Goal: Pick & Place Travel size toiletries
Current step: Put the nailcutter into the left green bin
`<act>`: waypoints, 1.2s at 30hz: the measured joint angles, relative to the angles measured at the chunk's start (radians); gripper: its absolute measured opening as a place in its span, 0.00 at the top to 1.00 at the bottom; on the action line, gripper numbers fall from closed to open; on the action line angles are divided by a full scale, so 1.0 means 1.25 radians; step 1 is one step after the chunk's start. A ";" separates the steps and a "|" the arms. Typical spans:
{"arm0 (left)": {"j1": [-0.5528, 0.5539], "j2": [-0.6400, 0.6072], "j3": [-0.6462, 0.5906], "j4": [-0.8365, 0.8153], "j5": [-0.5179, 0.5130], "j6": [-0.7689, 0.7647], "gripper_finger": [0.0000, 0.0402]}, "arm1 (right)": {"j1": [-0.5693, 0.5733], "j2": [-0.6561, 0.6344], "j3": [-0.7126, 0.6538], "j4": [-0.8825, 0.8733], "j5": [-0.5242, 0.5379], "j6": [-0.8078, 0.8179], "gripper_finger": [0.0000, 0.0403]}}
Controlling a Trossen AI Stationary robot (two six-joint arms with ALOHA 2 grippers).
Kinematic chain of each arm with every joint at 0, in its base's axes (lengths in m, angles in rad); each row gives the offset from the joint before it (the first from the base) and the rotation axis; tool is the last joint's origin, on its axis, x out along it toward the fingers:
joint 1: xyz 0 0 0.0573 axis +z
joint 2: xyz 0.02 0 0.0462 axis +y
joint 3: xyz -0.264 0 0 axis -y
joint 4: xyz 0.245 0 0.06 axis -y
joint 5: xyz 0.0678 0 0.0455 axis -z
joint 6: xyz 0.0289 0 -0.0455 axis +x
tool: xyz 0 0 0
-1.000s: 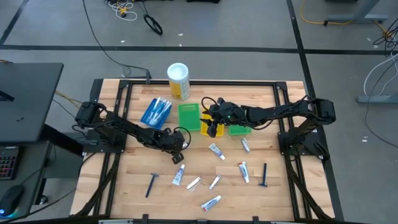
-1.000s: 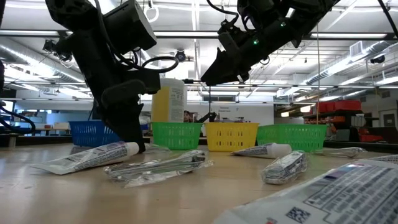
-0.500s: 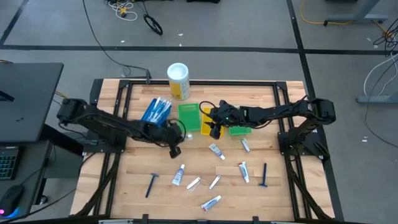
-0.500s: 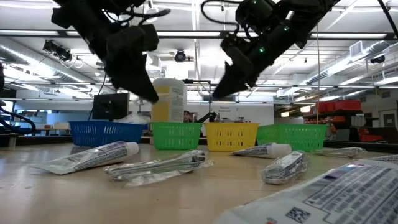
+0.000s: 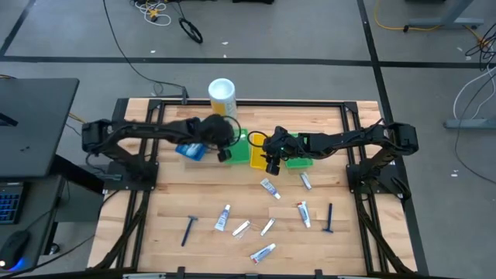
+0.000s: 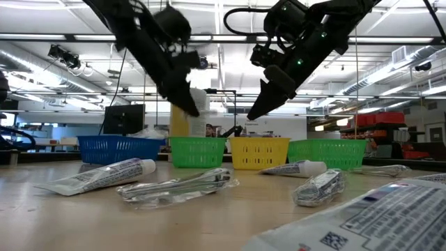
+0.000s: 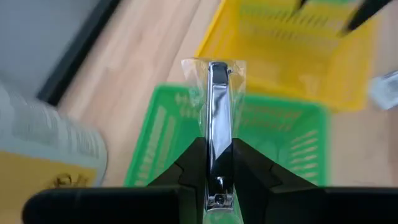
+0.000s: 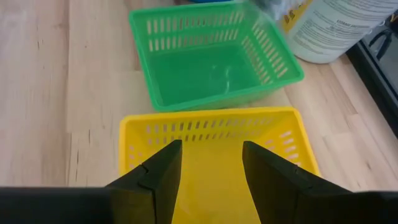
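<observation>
My left gripper (image 5: 225,153) hangs in the air over the first green bin (image 5: 235,143) and is shut on a slim silver item in a clear wrapper (image 7: 217,106). My right gripper (image 8: 211,155) is open and empty above the yellow bin (image 8: 211,134), also seen in the high view as my right gripper (image 5: 270,165). Loose toiletries lie flat on the wood: white tubes (image 5: 270,187) (image 5: 304,213) (image 5: 222,218), silver pieces (image 5: 241,228) (image 5: 267,226) and dark razors (image 5: 189,229) (image 5: 329,218). My left gripper pinches the silver item by its near end (image 7: 217,134) between the two fingers (image 7: 193,158). The item runs along the fingers and sticks out past their tips. It is lifted clear, with the green bin (image 7: 273,143) below it.
Four bins stand in a row at the far half of the table: blue (image 5: 194,139) holding toothbrushes, green, yellow (image 5: 260,151), green (image 5: 298,160). A tall white-and-yellow canister (image 5: 222,101) stands behind them. Both arms are close together over the bins. Bare wood lies at the near left.
My left gripper has risen from the table near its middle and swung toward the far edge, carrying the silver item from the wood up to above the green bin. My right gripper has stayed open over the yellow bin, drifting slightly right.
</observation>
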 joint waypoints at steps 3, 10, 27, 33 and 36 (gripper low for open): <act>0.030 0.059 0.005 -0.002 0.021 0.025 0.85 | 0.000 0.000 0.000 -0.003 0.000 -0.002 0.55; 0.043 0.148 0.026 0.004 0.033 0.045 0.84 | 0.000 0.000 0.000 -0.002 0.000 -0.015 0.55; 0.059 0.179 0.026 0.012 -0.005 0.075 0.67 | 0.000 0.000 0.000 0.001 -0.055 -0.020 0.55; 0.056 0.157 0.037 0.008 -0.047 0.063 0.59 | 0.000 0.000 0.000 0.016 -0.064 -0.020 0.55; 0.041 0.136 0.063 0.002 -0.040 0.056 0.60 | 0.000 0.000 0.000 0.024 -0.064 -0.020 0.55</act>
